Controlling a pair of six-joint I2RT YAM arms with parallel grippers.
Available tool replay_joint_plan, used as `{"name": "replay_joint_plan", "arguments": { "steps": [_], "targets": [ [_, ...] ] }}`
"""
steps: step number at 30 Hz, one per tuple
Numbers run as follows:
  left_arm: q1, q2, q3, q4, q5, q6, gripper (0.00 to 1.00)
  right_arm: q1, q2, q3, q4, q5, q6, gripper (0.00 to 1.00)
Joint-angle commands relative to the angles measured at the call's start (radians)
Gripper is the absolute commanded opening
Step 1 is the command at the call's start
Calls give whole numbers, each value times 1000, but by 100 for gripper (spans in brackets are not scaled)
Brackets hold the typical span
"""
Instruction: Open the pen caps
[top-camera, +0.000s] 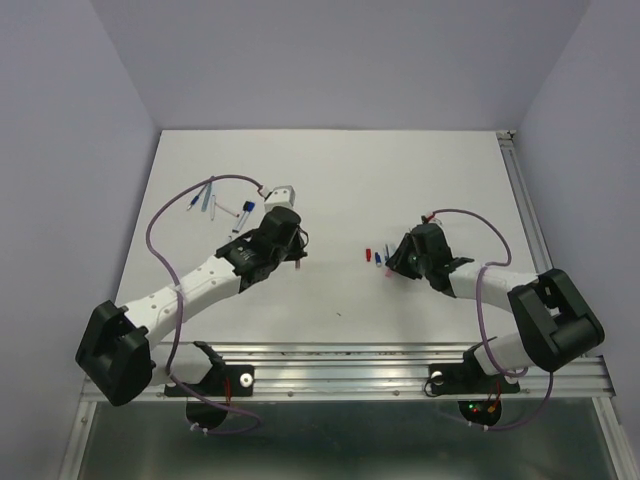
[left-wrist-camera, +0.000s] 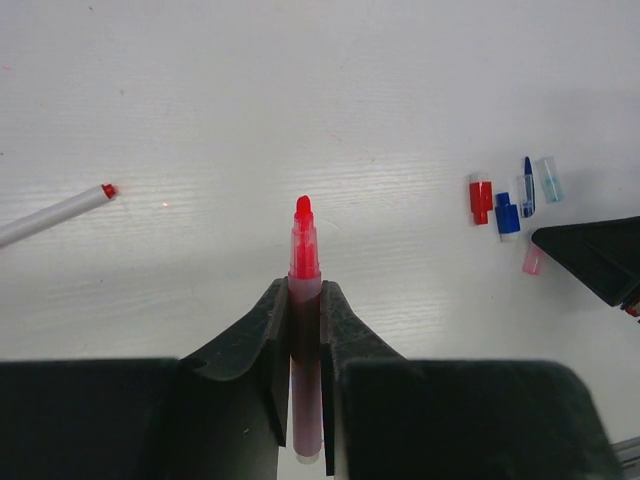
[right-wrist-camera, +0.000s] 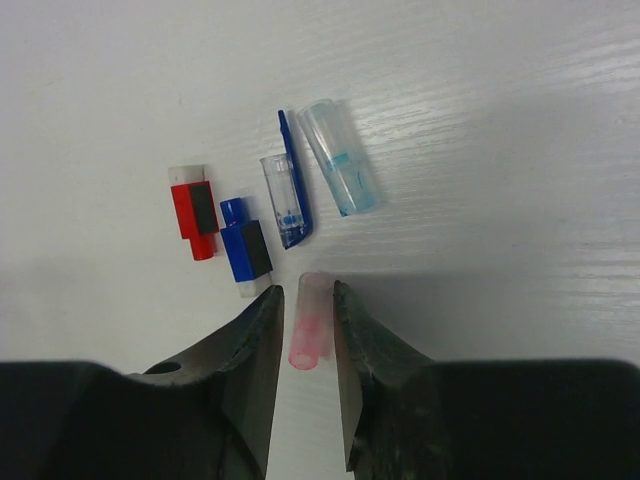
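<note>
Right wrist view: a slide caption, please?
Right gripper opening around a pink cap, with a red cap, dark blue cap, clipped clear cap and light blue cap lying just ahead.

A white, faintly grained tabletop (top-camera: 330, 180) is boxed by plain pale lavender walls (top-camera: 330, 60) at its far, left and right edges. An aluminium rail (top-camera: 350, 365) lines the near edge. Lighting is soft, even.

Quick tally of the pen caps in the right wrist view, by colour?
Red cap: 1
Dark blue cap: 1
Clear cap with blue clip: 1
Clear light blue cap: 1
Pink cap: 1
Total: 5
</note>
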Motion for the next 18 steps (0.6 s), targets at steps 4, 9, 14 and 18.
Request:
{"name": "replay_joint_plan", "arguments": {
  "steps": [4,9,14,18],
  "targets": [
    [32,-88,48,-3,-133,-38,0,11,-11,-7,14,77,48,35],
    [44,-154,-5,93,-123,29,0,11,-33,-2,7,75,51,40],
    [92,-192,-16,147,-92,77,0,11,-80,27,-44,83,28,67],
    [191,-162,1,167,-88,120,0,11,-141,44,-61,60,1,80]
  ]
}}
